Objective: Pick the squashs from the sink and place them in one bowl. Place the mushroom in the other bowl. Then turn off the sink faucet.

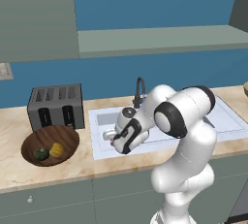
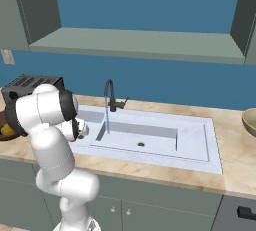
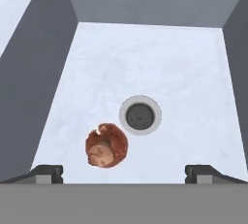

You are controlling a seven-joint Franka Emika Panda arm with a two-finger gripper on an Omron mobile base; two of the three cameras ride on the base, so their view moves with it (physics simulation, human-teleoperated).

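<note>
Fingertips sit wide apart at the bottom corners of the hand view, so the gripper (image 3: 123, 172) is spread and holding nothing, looking straight down into a sink basin. The mushroom (image 3: 106, 145) lies on the pale basin floor between the tips, closer to the one at seven o'clock, and just beside the dark drain hole (image 3: 140, 115), which sits at one o'clock from it. They look close but apart.

From the left base view, the arm bends down over the sink (image 1: 99, 143), its hand low over the left basin. The faucet (image 1: 139, 91) stands at twelve o'clock behind the hand, and in the right base view a thin blue stream of water (image 2: 107, 117) runs from its spout.

At nine o'clock from the sink, the wooden bowl (image 1: 63, 136) rests on the counter (image 1: 14, 169) with the yellow squash (image 1: 56, 149) and the green squash (image 1: 41, 154) inside, touching. The toaster (image 1: 55, 105) stands just behind it. The olive-tan bowl (image 2: 250, 121) sits at three o'clock, well apart.
</note>
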